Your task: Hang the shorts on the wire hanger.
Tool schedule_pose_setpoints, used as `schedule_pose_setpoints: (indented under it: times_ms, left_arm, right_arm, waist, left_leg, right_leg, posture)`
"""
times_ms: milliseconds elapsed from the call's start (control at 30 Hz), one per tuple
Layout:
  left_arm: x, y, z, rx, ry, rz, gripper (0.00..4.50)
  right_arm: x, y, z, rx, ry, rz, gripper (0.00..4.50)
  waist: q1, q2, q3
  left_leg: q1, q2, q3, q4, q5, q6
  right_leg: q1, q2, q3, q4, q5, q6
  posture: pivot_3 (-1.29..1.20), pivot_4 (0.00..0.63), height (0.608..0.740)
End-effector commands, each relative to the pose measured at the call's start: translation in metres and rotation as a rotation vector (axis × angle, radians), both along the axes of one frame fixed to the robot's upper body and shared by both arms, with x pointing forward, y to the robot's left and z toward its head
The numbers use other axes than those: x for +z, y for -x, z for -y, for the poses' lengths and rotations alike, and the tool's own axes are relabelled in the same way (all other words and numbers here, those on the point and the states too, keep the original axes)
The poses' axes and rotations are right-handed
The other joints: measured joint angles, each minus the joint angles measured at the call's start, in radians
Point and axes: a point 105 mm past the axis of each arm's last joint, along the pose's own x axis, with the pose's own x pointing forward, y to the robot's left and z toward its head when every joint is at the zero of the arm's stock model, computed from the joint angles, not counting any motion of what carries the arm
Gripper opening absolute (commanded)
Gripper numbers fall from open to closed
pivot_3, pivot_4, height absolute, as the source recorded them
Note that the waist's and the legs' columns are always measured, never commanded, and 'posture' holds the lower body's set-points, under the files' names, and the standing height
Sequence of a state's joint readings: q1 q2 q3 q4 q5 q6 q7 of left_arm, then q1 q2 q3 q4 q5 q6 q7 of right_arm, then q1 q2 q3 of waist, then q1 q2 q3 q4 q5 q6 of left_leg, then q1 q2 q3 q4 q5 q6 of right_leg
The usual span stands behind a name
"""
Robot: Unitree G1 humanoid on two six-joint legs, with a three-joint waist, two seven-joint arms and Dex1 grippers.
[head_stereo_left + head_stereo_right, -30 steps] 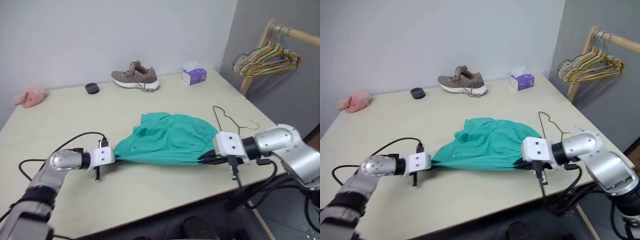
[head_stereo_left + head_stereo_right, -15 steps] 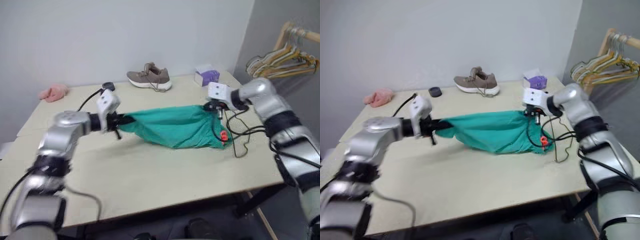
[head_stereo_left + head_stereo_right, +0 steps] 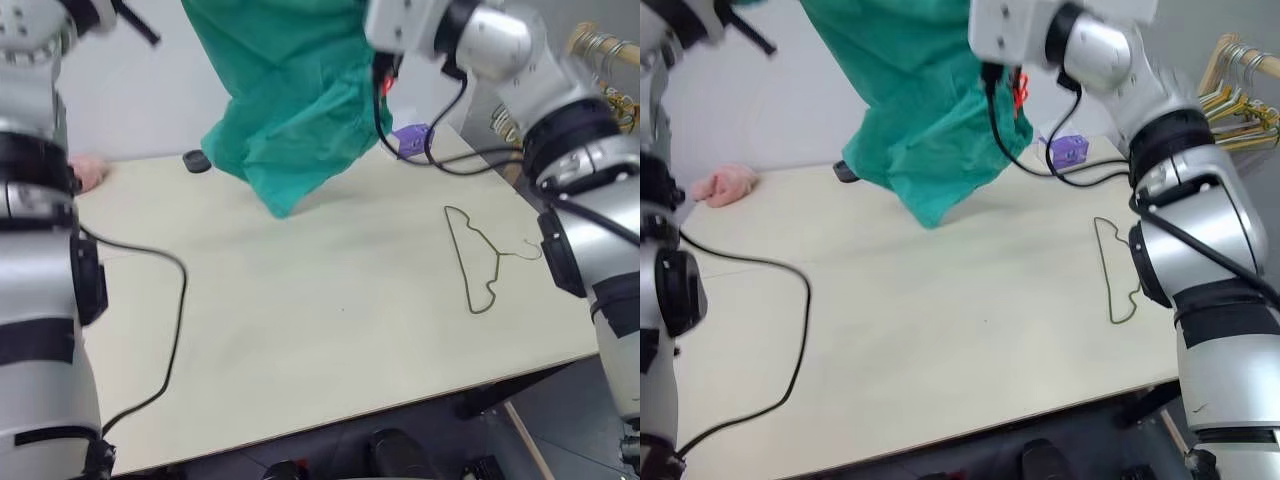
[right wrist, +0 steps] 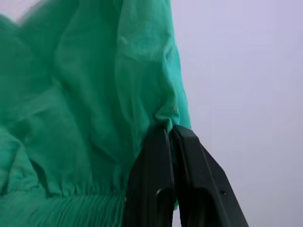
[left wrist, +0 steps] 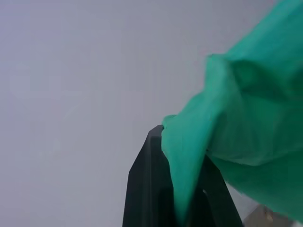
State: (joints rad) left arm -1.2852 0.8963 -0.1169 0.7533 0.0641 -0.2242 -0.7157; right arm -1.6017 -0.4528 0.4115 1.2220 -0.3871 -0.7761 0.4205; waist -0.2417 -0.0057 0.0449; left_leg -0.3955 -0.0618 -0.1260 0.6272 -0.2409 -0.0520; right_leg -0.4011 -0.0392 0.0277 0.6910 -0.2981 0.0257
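Note:
The teal-green shorts (image 3: 290, 100) hang in the air above the back of the table, their lowest corner just above the tabletop. An orange-red drawstring (image 3: 1020, 90) dangles at their right edge. My left gripper (image 5: 182, 189) is shut on one edge of the fabric, raised high at the left. On the right, my right gripper (image 4: 170, 142) is pinched shut on the fabric just above the gathered waistband (image 4: 61, 203). The wire hanger (image 3: 480, 255) lies flat on the table at the right, well below and apart from the shorts.
A pink fluffy cloth (image 3: 88, 170) and a small black round object (image 3: 197, 160) sit at the table's back left. A purple tissue box (image 3: 412, 140) stands at the back right. A wooden rack with pastel hangers (image 3: 1240, 95) is beyond the right edge. A black cable (image 3: 170, 300) loops over the left side.
Both arms have risen steeply, lifting the shorts off the table into the air. The shorts now hang between the raised grippers. The hanger has stayed where it lay.

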Motion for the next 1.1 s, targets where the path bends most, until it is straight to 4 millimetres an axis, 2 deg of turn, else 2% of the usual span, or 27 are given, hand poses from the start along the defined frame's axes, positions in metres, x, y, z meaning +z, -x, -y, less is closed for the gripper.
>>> schedule_pose_setpoints:
  times_ms: [33,67,100,167,233,333,467,533,633,833,933,1100]
  left_arm:
    - [-0.103,0.020,0.008,-0.110,-0.047,-0.405,0.02]
    - [-0.136,0.034,0.010,-0.138,-0.007,-0.541,0.02]
    - [-0.178,0.058,0.011,-0.172,0.038,-0.717,0.02]
    - [-0.234,0.105,0.017,-0.219,0.116,-0.989,0.02]
    - [-0.262,0.141,0.021,-0.243,0.141,-1.157,0.02]
    - [-0.289,0.184,0.023,-0.273,0.139,-1.352,0.02]
    - [-0.299,0.209,0.024,-0.305,0.128,-1.454,0.02]
    - [-0.301,0.215,0.025,-0.326,0.113,-1.477,0.02]
    - [-0.302,0.216,0.026,-0.341,0.101,-1.485,0.02]
    - [-0.302,0.220,0.035,-0.392,0.106,-1.505,0.02]
    - [-0.301,0.221,0.040,-0.414,0.122,-1.508,0.02]
    - [-0.303,0.229,0.046,-0.444,0.136,-1.532,0.02]
  right_arm:
    - [-0.076,0.015,0.002,0.182,0.096,-0.142,0.00]
    - [-0.106,0.021,0.003,0.219,0.129,-0.214,0.00]
    - [-0.143,0.030,0.005,0.266,0.173,-0.300,0.00]
    - [-0.194,0.053,0.007,0.346,0.228,-0.424,0.00]
    - [-0.221,0.073,0.008,0.398,0.261,-0.504,0.00]
    - [-0.256,0.104,0.017,0.449,0.336,-0.658,0.00]
    - [-0.276,0.132,0.040,0.441,0.410,-0.864,0.00]
    - [-0.280,0.141,0.052,0.410,0.438,-0.958,0.00]
    - [-0.281,0.151,0.068,0.354,0.451,-1.063,0.00]
    - [-0.277,0.153,0.077,0.291,0.412,-1.138,0.00]
    - [-0.275,0.155,0.077,0.281,0.397,-1.181,0.00]
    - [-0.277,0.161,0.080,0.263,0.442,-1.221,0.00]
  waist:
    - [-0.003,0.000,-0.001]
    - [-0.005,-0.001,0.000]
    - [-0.008,-0.002,0.002]
    - [-0.016,-0.003,0.002]
    - [-0.016,-0.003,0.002]
    - [0.006,-0.004,0.003]
    - [0.055,-0.003,0.003]
    - [0.078,-0.004,0.004]
    - [0.102,-0.004,0.004]
    - [0.102,-0.005,0.004]
    - [0.098,-0.005,0.004]
    - [0.098,-0.005,0.004]
  left_leg:
    - [0.006,0.000,0.001,0.002,-0.002,0.005]
    - [0.016,0.000,0.003,0.003,-0.003,0.007]
    - [0.022,0.000,0.004,0.003,-0.003,0.008]
    - [0.028,0.001,0.004,0.004,-0.002,0.009]
    - [0.031,0.003,0.004,0.004,-0.002,0.009]
    - [0.032,0.005,0.004,0.005,-0.002,0.009]
    - [0.045,0.006,0.004,0.003,-0.003,0.009]
    - [0.053,0.006,0.004,0.003,-0.004,0.010]
    - [0.054,0.005,0.004,0.004,-0.004,0.010]
    - [0.053,0.006,0.004,0.003,-0.004,0.010]
    - [0.052,0.007,0.005,0.003,-0.005,0.009]
    - [0.050,0.008,0.005,0.002,-0.007,0.009]
  right_leg:
    - [0.006,0.001,0.002,0.003,0.000,0.000]
    - [0.014,0.001,0.004,0.006,-0.001,0.001]
    - [0.019,0.002,0.006,0.007,0.000,0.001]
    - [0.022,0.005,0.009,0.008,0.001,0.000]
    - [0.023,0.006,0.011,0.010,0.001,0.000]
    - [0.023,0.008,0.009,0.014,0.000,-0.002]
    - [0.039,0.008,0.007,0.007,-0.005,-0.003]
    - [0.049,0.008,0.005,0.003,-0.008,-0.007]
    - [0.051,0.008,0.007,0.001,-0.010,-0.011]
    - [0.051,0.009,0.007,0.000,-0.009,-0.010]
    - [0.049,0.010,0.008,-0.001,-0.006,-0.004]
    - [0.049,0.011,0.007,-0.006,-0.006,-0.003]
  posture:
    - [-0.14,0.000,0.740]
    - [-0.14,0.000,0.740]
    - [-0.14,0.000,0.740]
    - [-0.14,0.000,0.740]
    - [-0.14,0.000,0.740]
    - [-0.14,0.000,0.740]
    - [-0.15,0.000,0.740]
    - [-0.16,0.000,0.740]
    - [-0.16,0.000,0.740]
    - [-0.19,0.000,0.740]
    - [-0.19,0.000,0.740]
    - [-0.19,0.000,0.740]
